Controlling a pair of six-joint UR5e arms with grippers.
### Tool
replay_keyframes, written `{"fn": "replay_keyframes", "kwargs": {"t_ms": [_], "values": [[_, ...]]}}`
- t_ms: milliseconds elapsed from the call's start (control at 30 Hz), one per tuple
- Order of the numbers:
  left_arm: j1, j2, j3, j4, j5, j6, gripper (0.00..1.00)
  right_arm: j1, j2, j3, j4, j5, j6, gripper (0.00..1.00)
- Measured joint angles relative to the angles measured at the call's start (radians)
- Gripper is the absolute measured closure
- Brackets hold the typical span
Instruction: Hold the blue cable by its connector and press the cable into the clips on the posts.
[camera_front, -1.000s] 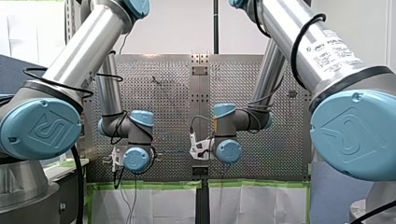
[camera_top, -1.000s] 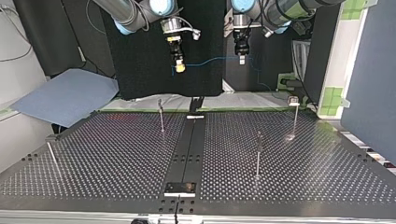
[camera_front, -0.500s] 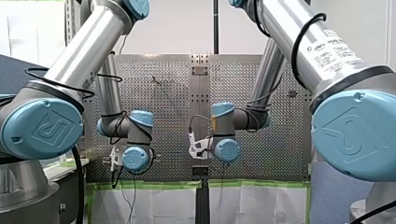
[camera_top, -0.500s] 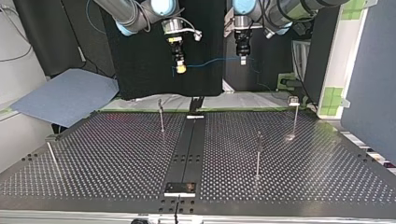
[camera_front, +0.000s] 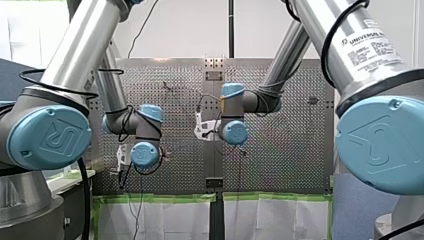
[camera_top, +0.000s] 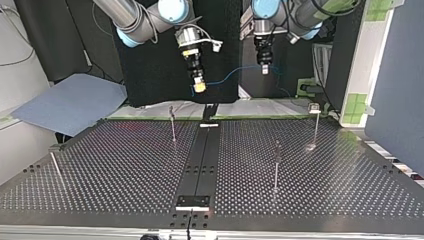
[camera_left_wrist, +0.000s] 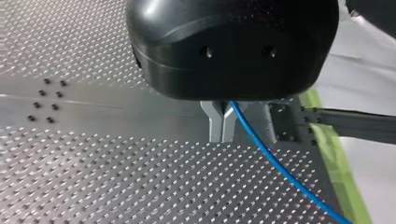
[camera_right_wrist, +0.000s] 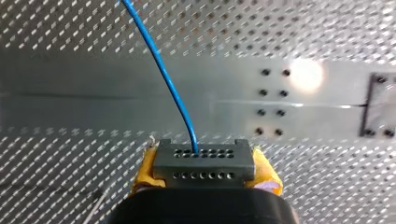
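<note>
Right wrist view: right end effector (camera_right_wrist: 205, 171) clamps connector (camera_right_wrist: 204, 160) of blue cable (camera_right_wrist: 161, 70).

Upright on the perforated counter (camera_top: 125, 165), well apart, as seen in the top view: far-left post (camera_top: 55, 167), back-left post (camera_top: 172, 125), mid-right post (camera_top: 276, 167), back-right post (camera_top: 315, 125). Open lane along the centre strip (camera_top: 200, 160) between back-left and mid-right posts. Blue cable (camera_top: 225, 77) slung between my right gripper (camera_top: 199, 87) and my left gripper (camera_top: 264, 69) above the counter's far end, barring passage there.
</note>
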Motion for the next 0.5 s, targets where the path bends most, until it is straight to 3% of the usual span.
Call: {"fn": "replay_keyframes", "kwargs": {"t_ms": [133, 267, 500], "values": [[0.013, 0.038, 0.018, -0.038, -0.001, 0.003, 1.00, -0.001, -0.036, -0.009, 0.036, -0.035, 0.013, 1.00], [0.026, 0.076, 0.050, -0.075, -0.001, 0.005, 1.00, -0.003, -0.067, -0.015, 0.072, -0.052, 0.029, 1.00], [0.050, 0.142, 0.105, -0.142, -0.004, 0.016, 1.00, -0.007, -0.054, -0.048, 0.132, -0.056, 0.048, 1.00]]}}
